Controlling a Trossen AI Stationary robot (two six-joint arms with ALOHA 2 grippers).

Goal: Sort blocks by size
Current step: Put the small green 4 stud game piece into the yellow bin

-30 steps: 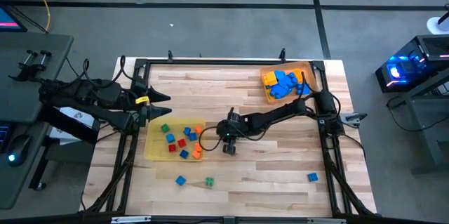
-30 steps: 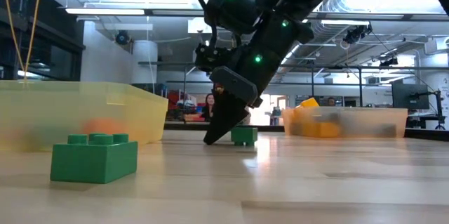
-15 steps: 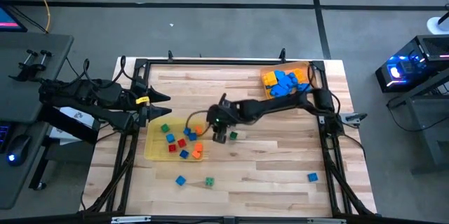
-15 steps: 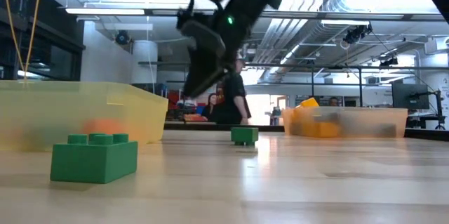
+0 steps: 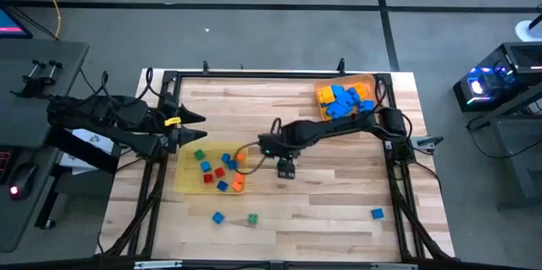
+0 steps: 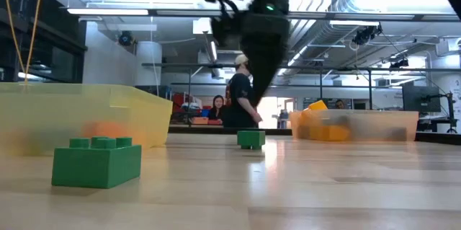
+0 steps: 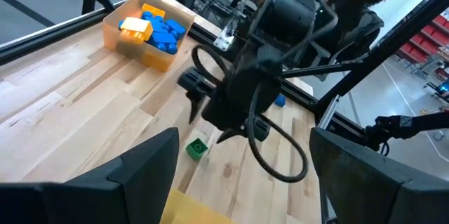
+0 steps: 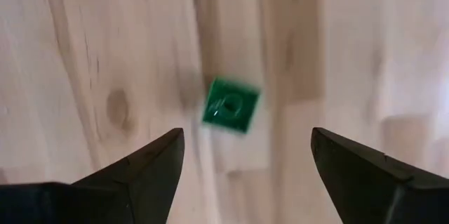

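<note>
A small green block (image 8: 230,104) rests flat on the wood near the table's middle, also seen in the low view (image 6: 251,139) and the left wrist view (image 7: 197,148). My right gripper (image 8: 245,133) hovers above it, open, pointing down, with a finger on either side and well clear of it (image 6: 261,71). From overhead the gripper (image 5: 287,168) covers the block. My left gripper (image 5: 191,127) waits open at the table's left edge. A yellow tray (image 5: 182,177) holds several small blocks. An orange tray (image 5: 322,111) at the far right holds larger blue and orange blocks.
Loose blocks lie near the front edge: a blue one (image 5: 218,217), a green one (image 5: 253,218) and a blue one (image 5: 377,213) at the right. A black frame (image 5: 279,74) rims the table. People stand in the room beyond (image 6: 241,100).
My right gripper has risen from the tabletop beside the green block, swung toward the yellow tray, then come back toward the table's right and now hangs over the block. The green block has stayed where it lay.
</note>
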